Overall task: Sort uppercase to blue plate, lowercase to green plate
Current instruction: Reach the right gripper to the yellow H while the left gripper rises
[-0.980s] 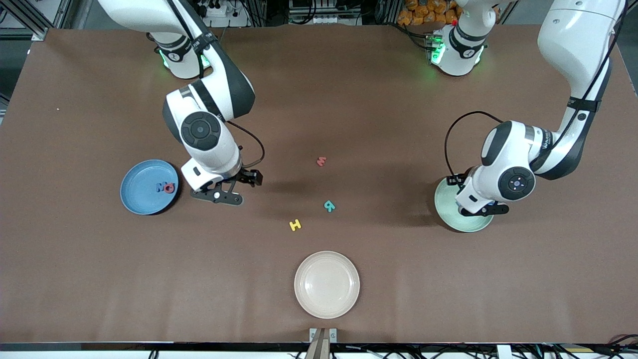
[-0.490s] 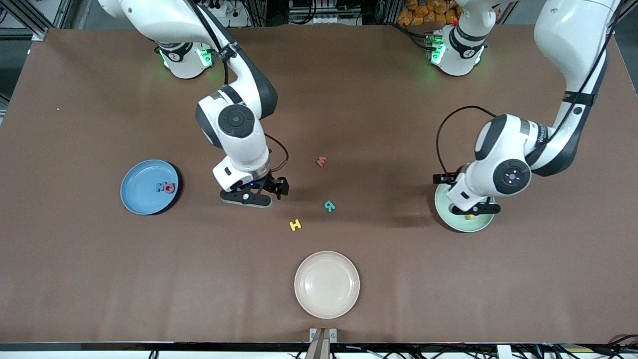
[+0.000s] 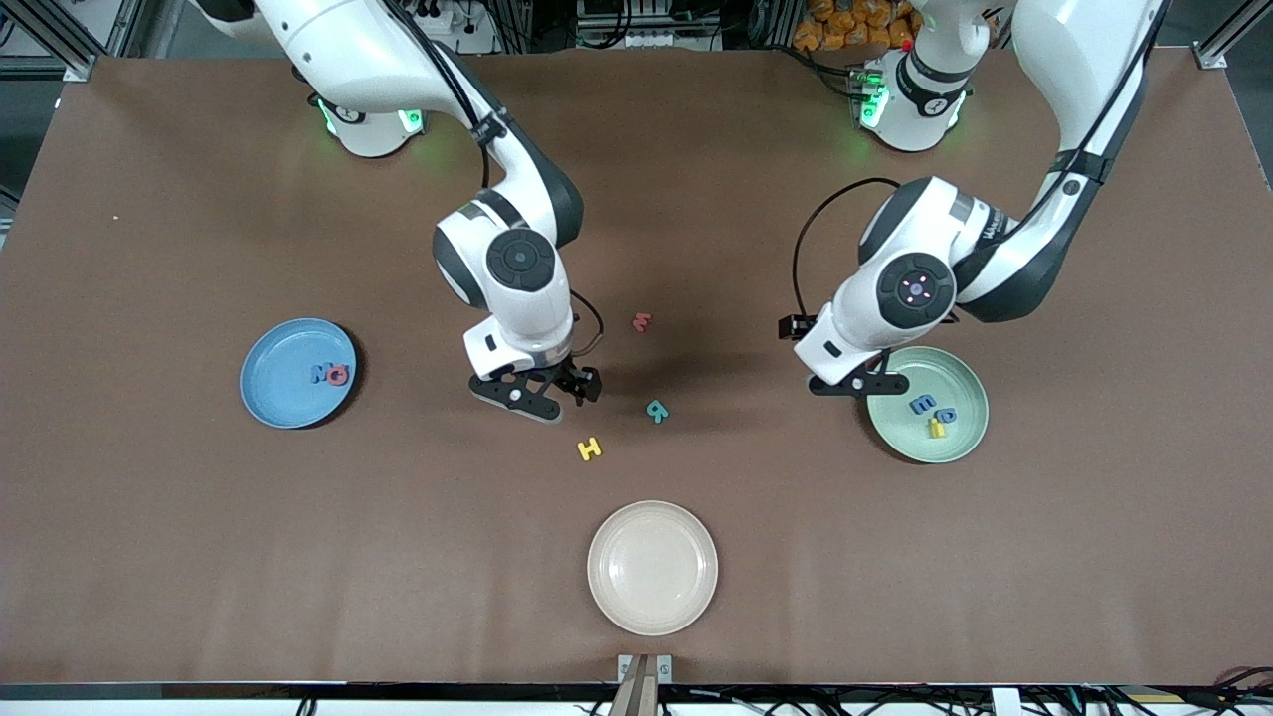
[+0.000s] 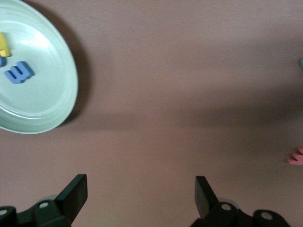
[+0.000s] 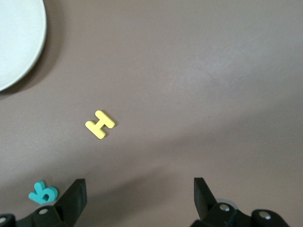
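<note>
Three letters lie loose on the table [image 3: 199, 557]: yellow H [image 3: 590, 448], teal R [image 3: 657, 410], red m [image 3: 641, 321]. H sits nearest the front camera, R beside it toward the left arm's end, red m farther from the camera than both. All three are well apart from every plate.

Blue plate [image 3: 283, 398], toward the right arm's end, holds blue M [image 3: 319, 374] touching red Q [image 3: 339, 374]. Green plate [image 3: 955, 438], toward the left arm's end, holds blue m [image 3: 922, 404], a blue rounded letter [image 3: 947, 415] and yellow h [image 3: 936, 428], clustered. Cream plate [image 3: 651, 567] sits nearest the camera, with nothing in it.

Right gripper [image 3: 542, 390] hangs over bare table near H, jaws wide, empty. Left gripper [image 3: 843, 373] is over the table just beside the green plate's rim, jaws wide, empty.

Handling, as a judgement: foam letters look very light, thin, soft and low to the surface; they would likely squash or skid under a hard pinch. H: best taken across its crossbar, fingers in the notches. R: across the straight stem. Red m: across its outer legs.
</note>
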